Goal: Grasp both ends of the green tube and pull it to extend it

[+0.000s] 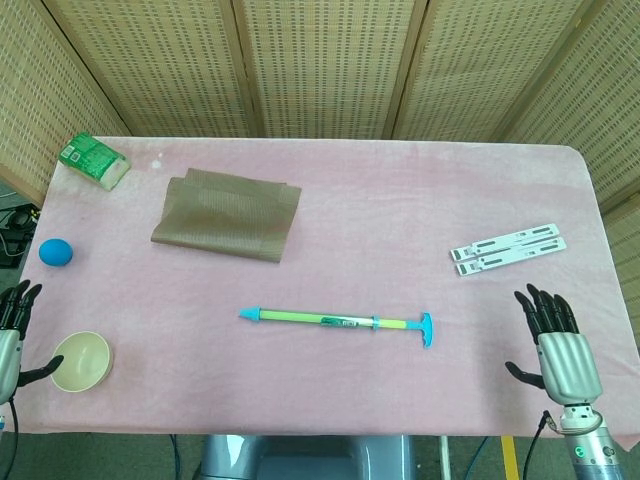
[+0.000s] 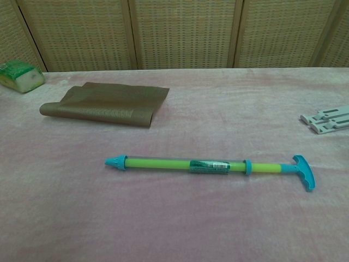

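Head view: we see the green tube (image 1: 335, 320) lying untouched mid-table; our right hand (image 1: 557, 344) at 4 o'clock and left hand (image 1: 12, 335) at 8 o'clock hover empty, fingers spread.

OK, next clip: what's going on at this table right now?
Nothing is being handled yet. The green tube lies untouched mid-table on the pink cloth, its T-handle toward the robot's right. The left hand and right hand are both open near the table's front corners, well away from the tube. A small bowl sits beside the left hand. The grasp hasn't started.
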Controlling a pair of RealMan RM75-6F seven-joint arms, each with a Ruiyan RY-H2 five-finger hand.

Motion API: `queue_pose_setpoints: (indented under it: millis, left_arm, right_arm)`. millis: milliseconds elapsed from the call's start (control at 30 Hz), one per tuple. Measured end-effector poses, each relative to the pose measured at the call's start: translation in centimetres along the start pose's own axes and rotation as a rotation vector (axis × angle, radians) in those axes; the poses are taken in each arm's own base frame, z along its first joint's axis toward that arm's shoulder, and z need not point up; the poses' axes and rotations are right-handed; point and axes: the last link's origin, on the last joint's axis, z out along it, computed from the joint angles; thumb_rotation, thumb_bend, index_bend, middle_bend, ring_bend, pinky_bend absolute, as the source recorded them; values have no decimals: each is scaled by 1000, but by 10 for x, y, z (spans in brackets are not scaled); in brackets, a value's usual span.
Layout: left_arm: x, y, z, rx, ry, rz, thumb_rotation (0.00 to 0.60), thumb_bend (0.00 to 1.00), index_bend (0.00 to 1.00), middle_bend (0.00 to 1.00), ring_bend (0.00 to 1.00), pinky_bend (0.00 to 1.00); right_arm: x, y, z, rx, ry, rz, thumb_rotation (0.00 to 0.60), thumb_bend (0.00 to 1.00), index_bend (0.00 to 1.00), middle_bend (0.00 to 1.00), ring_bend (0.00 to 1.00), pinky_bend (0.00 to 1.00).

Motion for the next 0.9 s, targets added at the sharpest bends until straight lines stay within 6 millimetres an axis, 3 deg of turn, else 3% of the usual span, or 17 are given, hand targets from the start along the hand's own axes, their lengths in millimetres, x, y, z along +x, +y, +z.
queue_pose_setpoints:
  millis: [333,467,533,600,733,900]
  left_arm:
    - [1,1,-1,-2,4,2,600,91,0,0,0,0]
    - [0,2,-2,-5,0,4,600,91,0,0,0,0]
    - [0,2,-1,-5,-2,4,600,91,0,0,0,0]
    - [-1,2,-1,-4,-4,3,600,91,0,0,0,0]
    - [-1,1,0,3,-6,0,600,91,0,0,0,0]
    - [-2,1,1,2,-10,-1,600,91,0,0,0,0]
  right_arm:
    - [0,-1,-1,6,-8,-3,600,95,4,0,0,0]
    - [0,-1,-1,5,-8,3,600,95,53,20,12,29]
    - [1,-2,-1,8,-2,3,600,96,107,115,100,133]
    - [1,-3,0,12,10,3,600,96,167,309,310,287]
    - [1,-10,2,31,39,10,600,97,274,664,668,499]
    - [0,-23,14,66,36,-1,600,115,398,928,909,636]
